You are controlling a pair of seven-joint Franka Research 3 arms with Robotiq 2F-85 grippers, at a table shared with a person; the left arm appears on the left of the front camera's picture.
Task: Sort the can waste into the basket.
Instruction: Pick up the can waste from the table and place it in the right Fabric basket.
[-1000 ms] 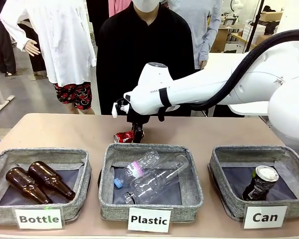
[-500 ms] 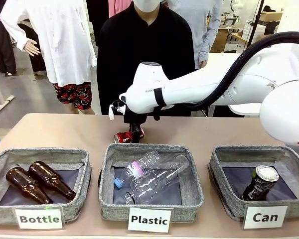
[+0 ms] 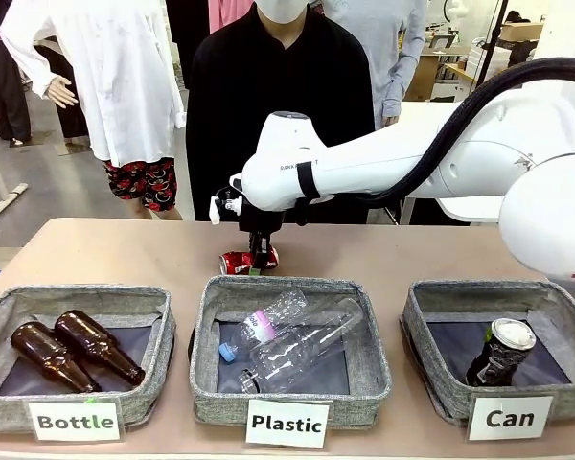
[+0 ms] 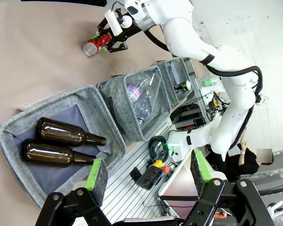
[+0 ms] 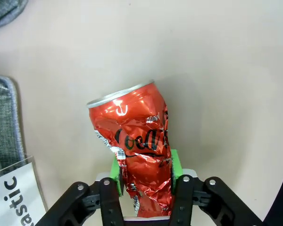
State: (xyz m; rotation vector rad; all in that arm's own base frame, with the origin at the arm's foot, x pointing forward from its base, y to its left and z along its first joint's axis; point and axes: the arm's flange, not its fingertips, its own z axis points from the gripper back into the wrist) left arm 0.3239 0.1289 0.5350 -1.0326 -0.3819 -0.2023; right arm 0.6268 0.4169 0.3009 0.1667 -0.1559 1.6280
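My right end effector (image 5: 144, 176) is clamped on the red can (image 5: 134, 150), behind the Plastic basket (image 3: 289, 287), over the bench (image 3: 125, 249).

The red can's (image 5: 140, 148) lower end was at the gripper's body in the right wrist view (between the green pads (image 5: 175, 165)). In the front view, the right gripper (image 3: 259, 261) partly hid the can.
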